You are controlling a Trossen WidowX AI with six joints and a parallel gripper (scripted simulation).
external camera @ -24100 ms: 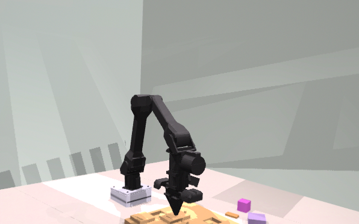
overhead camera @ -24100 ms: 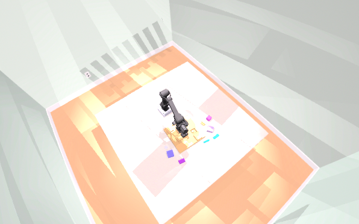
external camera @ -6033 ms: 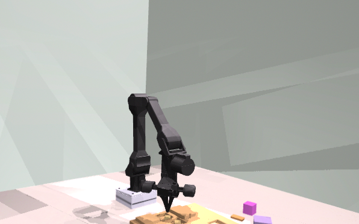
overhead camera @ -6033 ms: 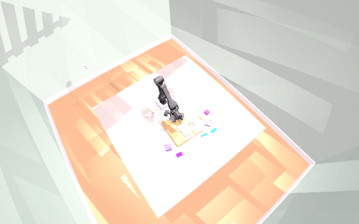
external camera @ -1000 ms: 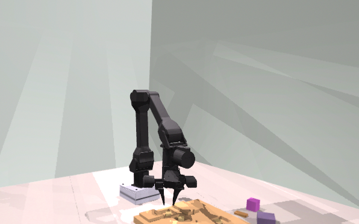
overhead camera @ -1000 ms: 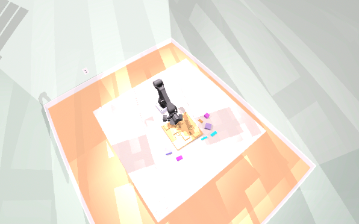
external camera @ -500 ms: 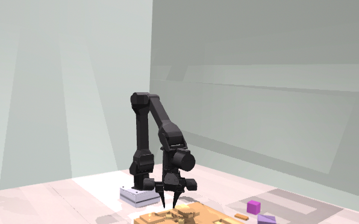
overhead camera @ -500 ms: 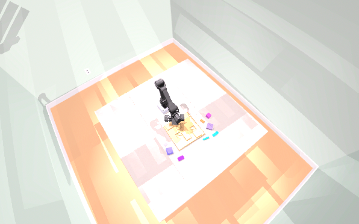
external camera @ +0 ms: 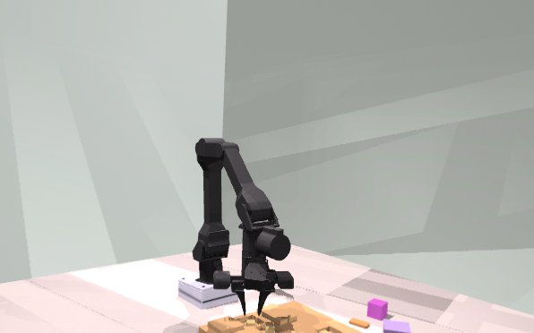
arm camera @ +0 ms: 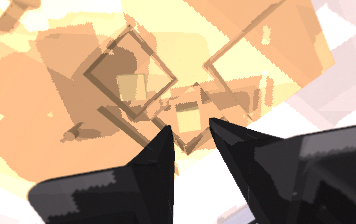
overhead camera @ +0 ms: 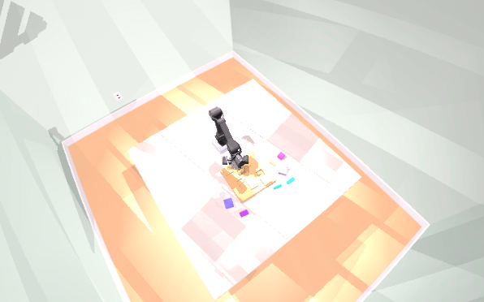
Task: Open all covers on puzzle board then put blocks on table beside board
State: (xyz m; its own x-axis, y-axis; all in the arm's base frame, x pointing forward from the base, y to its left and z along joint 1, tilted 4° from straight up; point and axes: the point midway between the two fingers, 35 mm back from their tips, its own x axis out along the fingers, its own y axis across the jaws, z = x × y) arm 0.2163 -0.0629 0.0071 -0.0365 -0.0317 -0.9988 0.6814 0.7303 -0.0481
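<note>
Wood-like matt puzzle board (arm camera: 69,130); glossy black plastic-looking gripper (arm camera: 189,131).
</note>
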